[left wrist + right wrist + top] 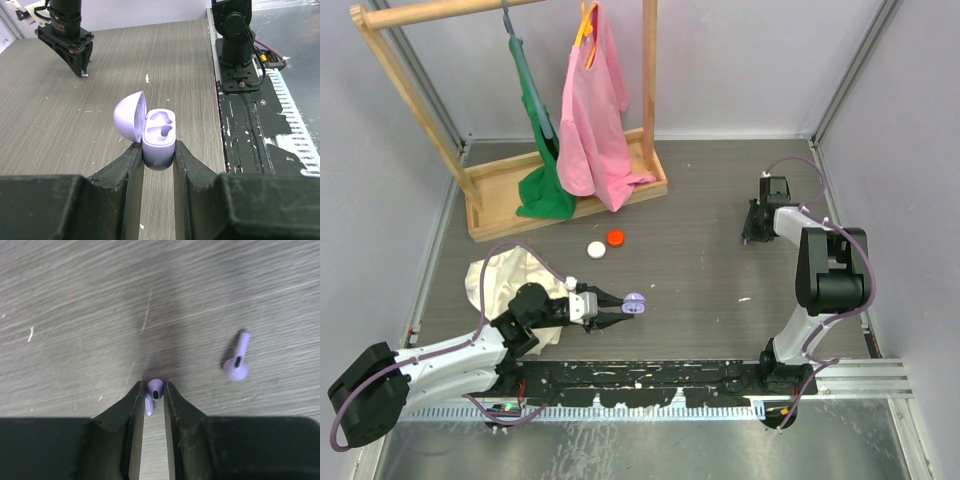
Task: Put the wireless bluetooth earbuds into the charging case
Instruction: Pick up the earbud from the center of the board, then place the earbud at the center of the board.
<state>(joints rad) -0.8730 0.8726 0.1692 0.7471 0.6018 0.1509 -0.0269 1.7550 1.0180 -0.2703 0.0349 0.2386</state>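
Observation:
My left gripper (158, 151) is shut on the charging case (159, 137), a pale-lavender case held well above the table with its lid (130, 116) flipped open to the left and both wells empty. In the top view the charging case (634, 303) sits at the left gripper's (623, 310) tips, near the table's front centre. At the far right my right gripper (154, 389) points down at the table, shut on one small lavender earbud (154, 388) with its stem towards the camera. A second earbud (237, 362) lies loose on the table to its right.
A wooden clothes rack (560, 195) with a pink (592, 110) and a green garment (542, 150) stands at the back left. A white cap (596, 249) and a red-orange cap (615, 237) lie mid-table. A cream cloth (510, 275) lies behind my left arm.

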